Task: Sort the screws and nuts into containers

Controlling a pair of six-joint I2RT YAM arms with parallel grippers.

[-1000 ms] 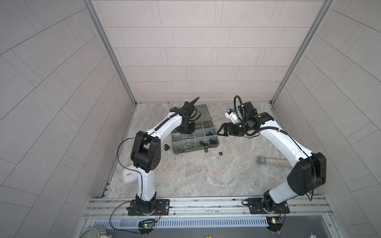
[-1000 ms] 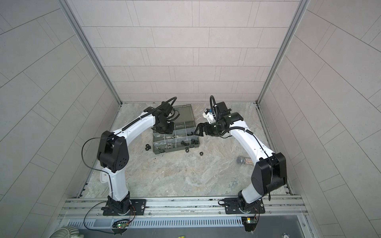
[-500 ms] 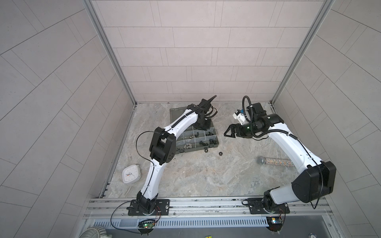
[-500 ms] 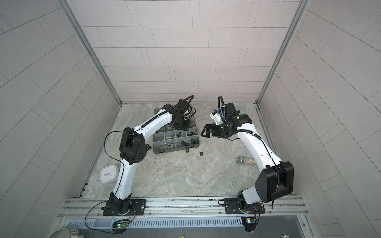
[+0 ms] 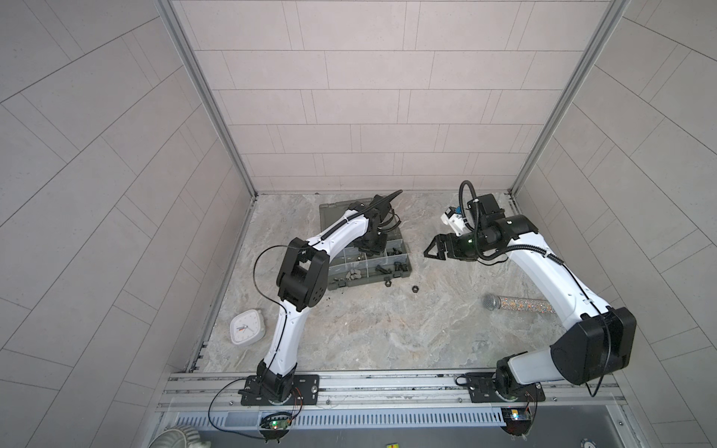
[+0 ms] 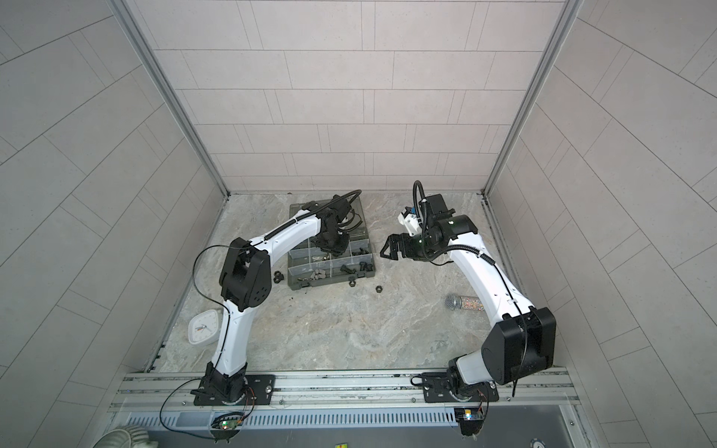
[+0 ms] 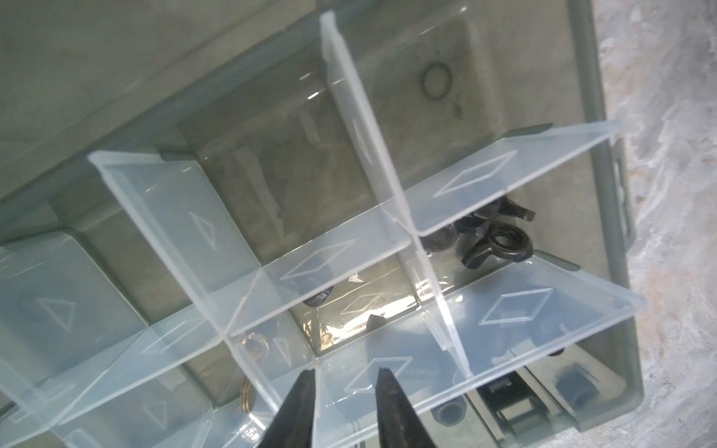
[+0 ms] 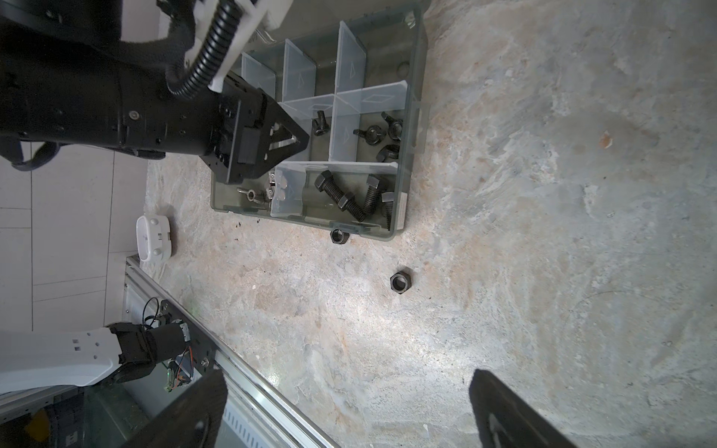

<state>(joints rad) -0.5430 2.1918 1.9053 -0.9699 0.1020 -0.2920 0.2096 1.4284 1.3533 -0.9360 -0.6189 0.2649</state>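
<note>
The smoky-grey case of containers (image 5: 368,280) (image 6: 329,282) lies open at the table's back. In the right wrist view several screws (image 8: 341,194) fill a corner compartment, and black winged nuts (image 8: 382,132) (image 7: 500,244) sit in the one beside it. Two black hex nuts (image 5: 388,283) (image 5: 414,289) lie on the table in front of the case, also visible in the right wrist view (image 8: 338,235) (image 8: 401,282). My left gripper (image 5: 368,248) (image 7: 345,370) hangs low over the middle compartments, its jaws a little apart with nothing between them. My right gripper (image 5: 430,252) (image 8: 347,374) hovers wide open to the right of the case.
A glittery-handled microphone (image 5: 516,304) lies on the right under my right arm. A white clock (image 5: 247,327) sits near the left wall. More black nuts (image 6: 277,276) lie just left of the case. The case lid (image 5: 333,213) lies flat behind.
My left gripper shifted a little to the right over the case and now stands over its middle, with its jaws parted slightly. My right gripper drifted a little to the right and stayed open.
</note>
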